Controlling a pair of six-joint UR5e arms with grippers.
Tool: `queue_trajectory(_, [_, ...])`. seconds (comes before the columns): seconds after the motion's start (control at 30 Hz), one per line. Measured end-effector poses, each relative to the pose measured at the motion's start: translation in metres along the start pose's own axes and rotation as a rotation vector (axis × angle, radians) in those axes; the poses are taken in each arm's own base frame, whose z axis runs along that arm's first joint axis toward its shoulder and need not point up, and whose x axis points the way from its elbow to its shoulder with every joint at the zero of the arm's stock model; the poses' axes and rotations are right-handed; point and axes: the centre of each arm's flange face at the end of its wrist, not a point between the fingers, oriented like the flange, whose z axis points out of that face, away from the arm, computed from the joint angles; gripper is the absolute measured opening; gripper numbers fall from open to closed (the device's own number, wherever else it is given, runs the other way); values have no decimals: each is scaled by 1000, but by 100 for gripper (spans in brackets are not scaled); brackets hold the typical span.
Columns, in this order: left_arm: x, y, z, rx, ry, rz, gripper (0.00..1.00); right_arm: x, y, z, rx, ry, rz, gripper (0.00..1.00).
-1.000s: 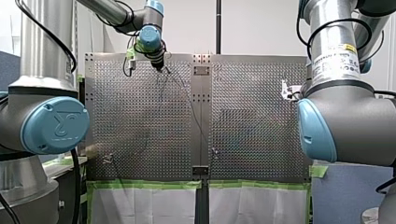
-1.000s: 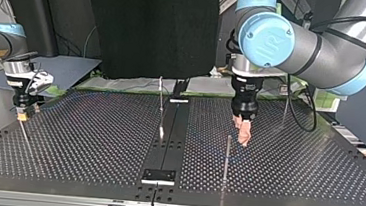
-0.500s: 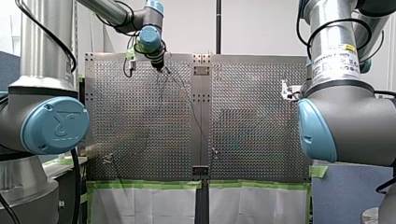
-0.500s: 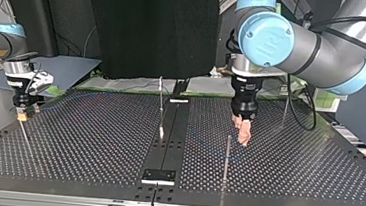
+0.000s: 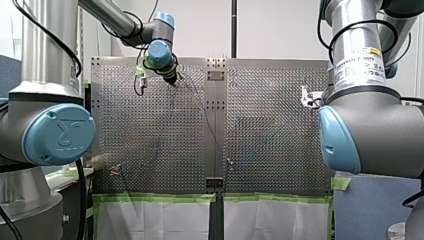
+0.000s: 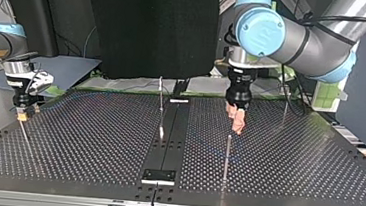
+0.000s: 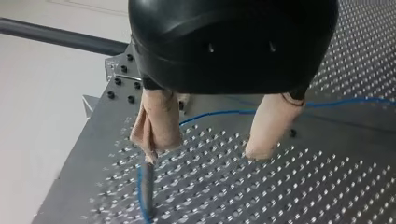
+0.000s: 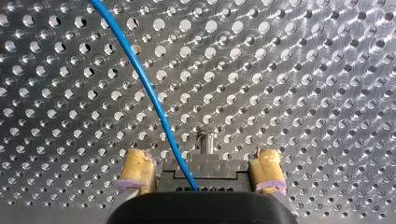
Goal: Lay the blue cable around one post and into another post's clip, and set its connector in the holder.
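Thin blue cable (image 8: pixel 148 93) lies over the perforated metal table (image 8: pixel 303 70) & ends in a black block connector (image 8: pixel 205 171). That block sits between the yellow pads (image 8: pixel 135 170) of my right gripper (image 8: pixel 201 161). The pads press it on both sides, so this pincer looks closed, w/ a gap only as wide as the connector. In the top view my right gripper (image 6: pixel 22 111) hangs low near the table's left edge.

My left gripper (image 7: pixel 203 151), black body w/ beige padded fingers (image 7: pixel 271 128), is spread wide w/ nothing between the fingers. One stretch of cable runs on the table beyond the fingers. Another curls at the foot of a thin dark metal post (image 7: pixel 147 186), which stands right under one finger; contact or not, can't tell. In the top view this gripper (image 6: pixel 237 122) hangs just above the post (image 6: pixel 226 157), near the table's middle strip.

Handling, my read: the cable is light, limp & a bit springy. It won't keep a bend unless held taut, & it's thin enough to slide out of soft pads. Best hold is prob. a pinch across it close to the post, on the pad centres. The connector is rigid, so that grip is the secure one. Avoid hard pulls, since the cable/connector joint is the weak spot.
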Motion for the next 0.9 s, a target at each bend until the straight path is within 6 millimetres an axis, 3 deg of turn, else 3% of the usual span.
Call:
queue_trajectory(0.4, [42,11,1,7,11,5,100,0,0,0,0,-2,0,100])
queue_trajectory(0.9, [145,32,12,-26,121,52,100,0,-1,0,1,-2,1,100])
